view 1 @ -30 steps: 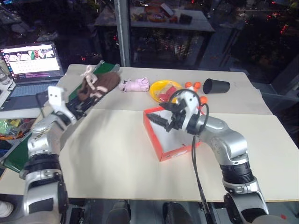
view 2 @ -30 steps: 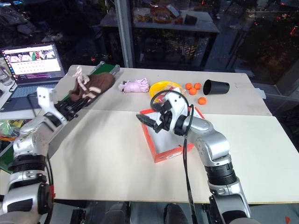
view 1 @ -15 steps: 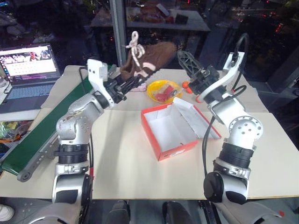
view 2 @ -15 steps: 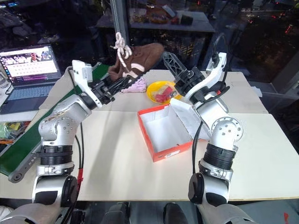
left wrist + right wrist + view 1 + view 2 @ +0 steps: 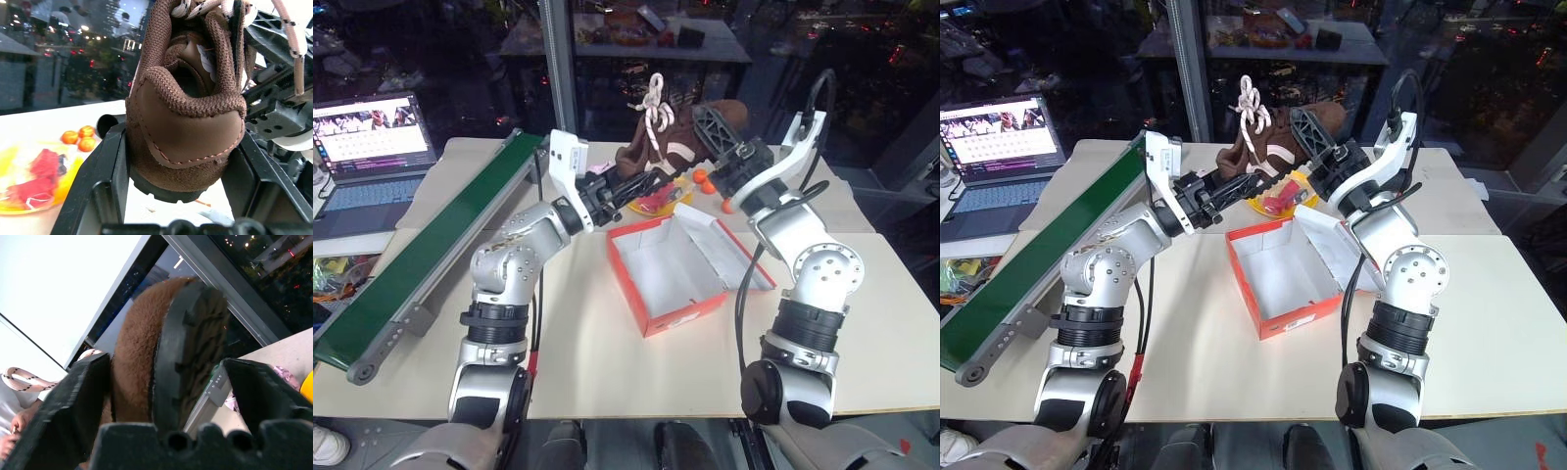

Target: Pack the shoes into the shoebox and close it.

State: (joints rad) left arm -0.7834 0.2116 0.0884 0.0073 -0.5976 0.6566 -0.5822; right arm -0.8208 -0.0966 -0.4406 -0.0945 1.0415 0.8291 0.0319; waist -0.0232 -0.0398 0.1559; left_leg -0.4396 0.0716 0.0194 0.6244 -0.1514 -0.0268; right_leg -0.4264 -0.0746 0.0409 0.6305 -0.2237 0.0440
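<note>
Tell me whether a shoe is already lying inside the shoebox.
No: the shoebox shows only its bare white inside, while the brown shoe is held up in the air above the table behind it.

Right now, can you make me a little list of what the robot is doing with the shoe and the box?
shoe: brown shoe with pale laces, held up in the air behind the box
left gripper: shut on the shoe's heel
right gripper: fingers on either side of the toe end, one touching, one apart
shoebox: red-orange, lid open, white inside, nothing in it
table: yellow plate, small orange balls, green conveyor, laptop
</note>
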